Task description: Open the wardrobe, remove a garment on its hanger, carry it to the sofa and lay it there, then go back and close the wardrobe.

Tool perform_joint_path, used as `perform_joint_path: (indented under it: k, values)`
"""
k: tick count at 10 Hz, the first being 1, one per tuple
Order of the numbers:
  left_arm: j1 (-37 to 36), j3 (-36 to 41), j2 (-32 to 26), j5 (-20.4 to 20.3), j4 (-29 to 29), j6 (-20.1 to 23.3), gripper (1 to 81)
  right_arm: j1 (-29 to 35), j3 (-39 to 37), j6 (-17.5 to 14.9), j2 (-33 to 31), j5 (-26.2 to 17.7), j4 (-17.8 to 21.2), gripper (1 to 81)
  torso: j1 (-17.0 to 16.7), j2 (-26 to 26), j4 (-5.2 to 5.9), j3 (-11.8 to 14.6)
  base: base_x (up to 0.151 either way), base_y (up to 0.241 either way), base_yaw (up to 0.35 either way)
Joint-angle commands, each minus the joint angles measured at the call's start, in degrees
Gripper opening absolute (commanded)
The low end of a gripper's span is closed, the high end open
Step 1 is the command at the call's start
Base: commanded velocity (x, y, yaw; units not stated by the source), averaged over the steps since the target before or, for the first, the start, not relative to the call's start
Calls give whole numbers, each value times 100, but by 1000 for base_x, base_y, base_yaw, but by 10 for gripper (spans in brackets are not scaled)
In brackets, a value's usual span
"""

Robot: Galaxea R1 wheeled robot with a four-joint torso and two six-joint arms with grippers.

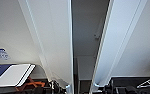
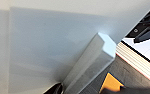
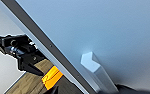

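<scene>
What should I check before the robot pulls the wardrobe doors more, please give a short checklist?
1. Wardrobe unlatched: ok, a dark gap shows between the left door and the right door.
2. Left tool near the left handle: ok; whether it grips the handle: cannot tell.
3. Right tool near the right handle: ok; whether it grips the handle: cannot tell.
4. Opening wide enough to reach inside: probably not ok, the gap is narrow.
5. Garment seen inside: cannot tell, the interior is dark.
</scene>
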Motion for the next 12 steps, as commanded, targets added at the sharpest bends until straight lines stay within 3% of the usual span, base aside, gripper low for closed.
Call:
perform_joint_path:
  k: [1,6,12]
  values:
    - [-524,983,155,-813,-233,13,811,409,816,104,237,-32,104,811,0,0,0,2,0,0,0]
    - [171,1018,-152,-1332,136,14,811,-66,851,77,-185,178,-107,811,0,0,0,-4,0,0,0]
    - [549,1466,-715,-1209,312,40,811,-172,1045,95,-458,47,-265,811,0,0,0,5,0,0,0]
